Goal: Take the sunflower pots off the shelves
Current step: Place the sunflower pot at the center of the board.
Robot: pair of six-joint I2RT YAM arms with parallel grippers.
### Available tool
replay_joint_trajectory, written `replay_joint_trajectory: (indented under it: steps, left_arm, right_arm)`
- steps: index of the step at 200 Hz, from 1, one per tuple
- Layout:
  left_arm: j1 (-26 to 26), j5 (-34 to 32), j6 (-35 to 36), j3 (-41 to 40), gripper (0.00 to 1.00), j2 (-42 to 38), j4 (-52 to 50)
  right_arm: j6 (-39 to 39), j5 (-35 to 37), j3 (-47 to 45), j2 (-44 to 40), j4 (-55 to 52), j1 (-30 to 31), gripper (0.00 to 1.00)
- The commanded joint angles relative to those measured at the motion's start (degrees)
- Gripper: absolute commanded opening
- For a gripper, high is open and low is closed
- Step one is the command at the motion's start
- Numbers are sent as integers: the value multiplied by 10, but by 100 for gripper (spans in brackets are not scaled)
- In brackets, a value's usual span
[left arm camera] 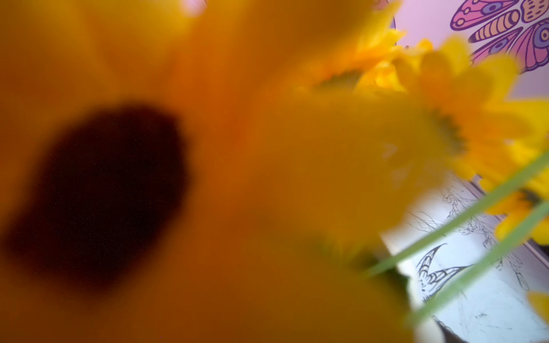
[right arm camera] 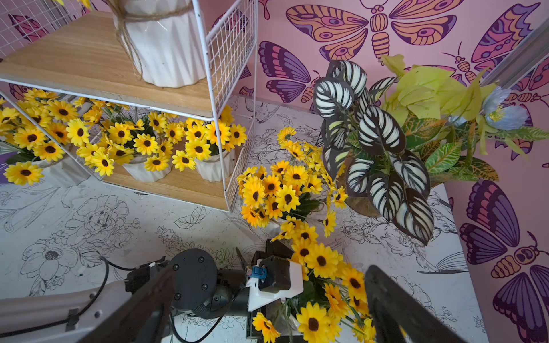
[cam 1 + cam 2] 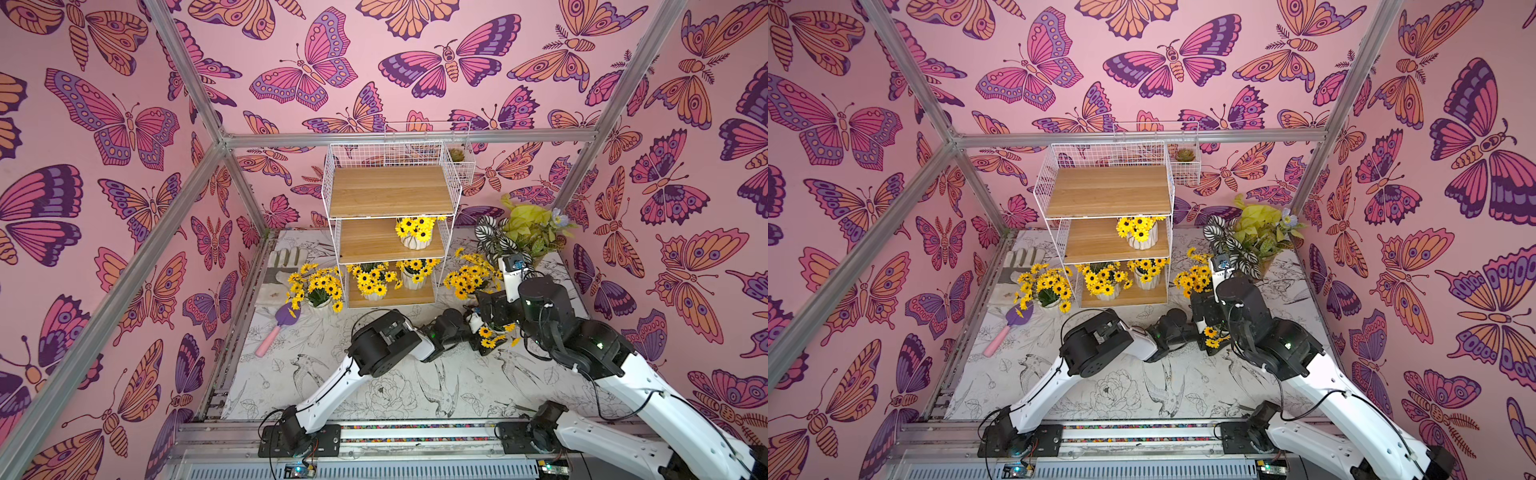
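Observation:
The shelves have a bare top board. One sunflower pot stands on the middle board and two on the bottom board. On the table, one pot sits left of the rack and another sits right of it. My left gripper is low at front right, open at a further pot, whose blooms fill the left wrist view. My right gripper hovers open just above it.
A large plant with striped and lime leaves fills the back right corner. Grey gloves and a purple trowel with a pink handle lie at the left. A small wire basket hangs by the rack's top.

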Motion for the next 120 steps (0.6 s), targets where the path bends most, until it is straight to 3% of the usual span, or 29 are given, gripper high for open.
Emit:
replay_joint_trajectory:
  steps: [1, 31, 64, 120]
  left_arm:
    - [1, -16, 18, -24, 100, -1, -59]
    - [-5, -46, 98, -41, 100, -19, -141]
    - [-6, -73, 113, -65, 100, -31, -147]
    - [-7, -118, 92, -182, 100, -100, -51]
  right_arm:
    - [-2, -2, -4, -1, -2, -3, 99]
    - [-2, -7, -3, 5, 1, -3, 99]
    - [3, -12, -7, 3, 3, -3, 99]
    - [-4, -8, -12, 8, 6, -3, 99]
